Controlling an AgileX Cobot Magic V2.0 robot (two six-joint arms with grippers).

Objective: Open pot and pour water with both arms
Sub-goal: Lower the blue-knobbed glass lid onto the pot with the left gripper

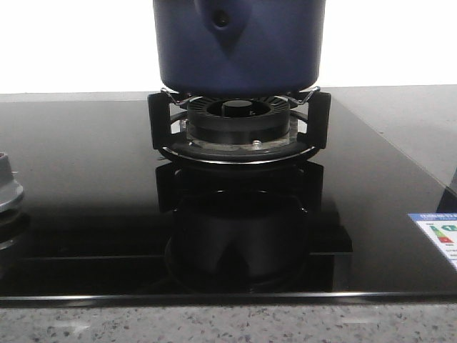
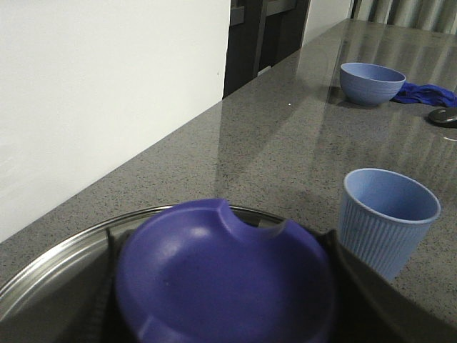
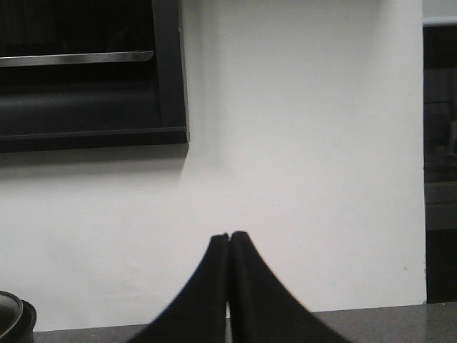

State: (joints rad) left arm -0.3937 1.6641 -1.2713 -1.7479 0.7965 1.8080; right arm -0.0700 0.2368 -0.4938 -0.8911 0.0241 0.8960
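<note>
The dark navy pot (image 1: 239, 43) stands on the gas burner (image 1: 239, 125) at the back centre of the front view, its top cut off by the frame. A triangular handle mount (image 1: 221, 25) faces me. Neither arm shows in that view. In the left wrist view my left gripper (image 2: 225, 286) is shut on the purple-blue knob (image 2: 214, 271) of a steel-rimmed lid (image 2: 57, 250), with dark fingers (image 2: 107, 286) on either side of the knob. The lid is over the grey counter (image 2: 271, 143). My right gripper (image 3: 228, 239) is shut on nothing and faces a white wall.
A light blue ribbed cup (image 2: 385, 218) stands close beside the lid. Farther along the counter are a blue bowl (image 2: 370, 82), a blue cloth (image 2: 428, 93) and a dark small object (image 2: 444, 116). The black glass hob (image 1: 86, 186) carries a sticker (image 1: 437, 232) and a second burner (image 1: 8, 200).
</note>
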